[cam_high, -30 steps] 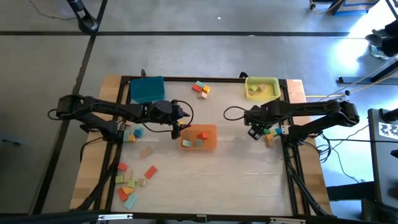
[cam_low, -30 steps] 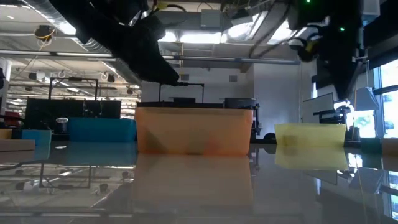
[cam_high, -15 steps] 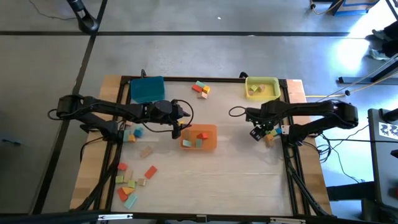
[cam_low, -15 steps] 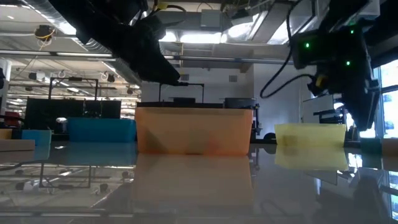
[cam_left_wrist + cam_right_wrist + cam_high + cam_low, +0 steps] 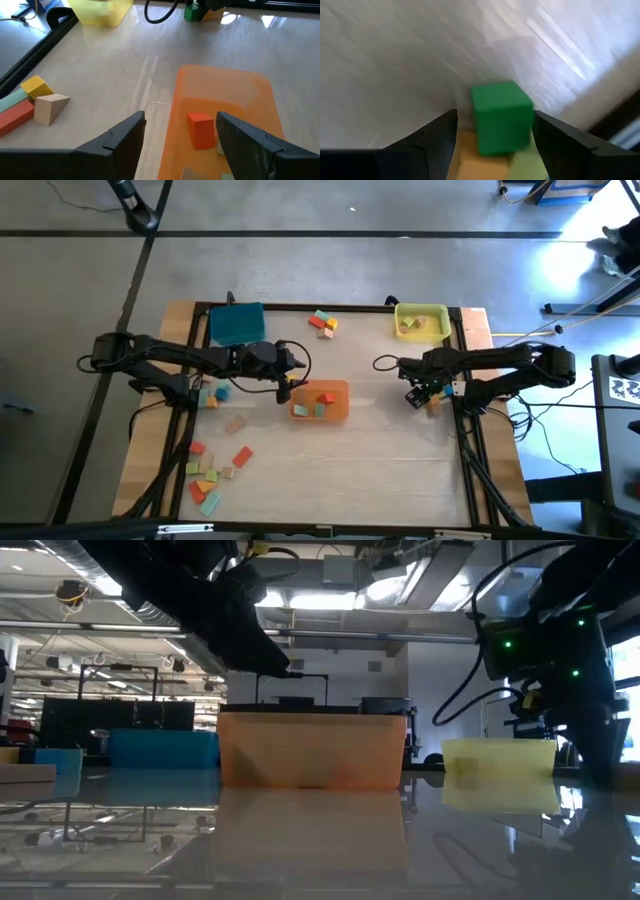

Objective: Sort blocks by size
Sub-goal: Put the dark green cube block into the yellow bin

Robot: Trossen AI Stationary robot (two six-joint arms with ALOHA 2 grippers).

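Fingers: both grippers spread, empty; right gripper straddles green block.
Nearby: orange tray, yellow tray.
Left wrist and high views: red block in orange tray.

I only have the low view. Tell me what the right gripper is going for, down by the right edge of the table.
Observer: The right gripper hangs with open jaws either side of a green block.
Operator: Say whether that block sits alone.
Observer: No. In the right wrist view it stands beside a tan block, near the table's right edge.
Operator: Report the left gripper.
Observer: The left gripper is open and empty, over the left rim of the orange tray.
Operator: List what's in the tray.
Observer: A red block shows inside it, with others partly hidden by the fingers.
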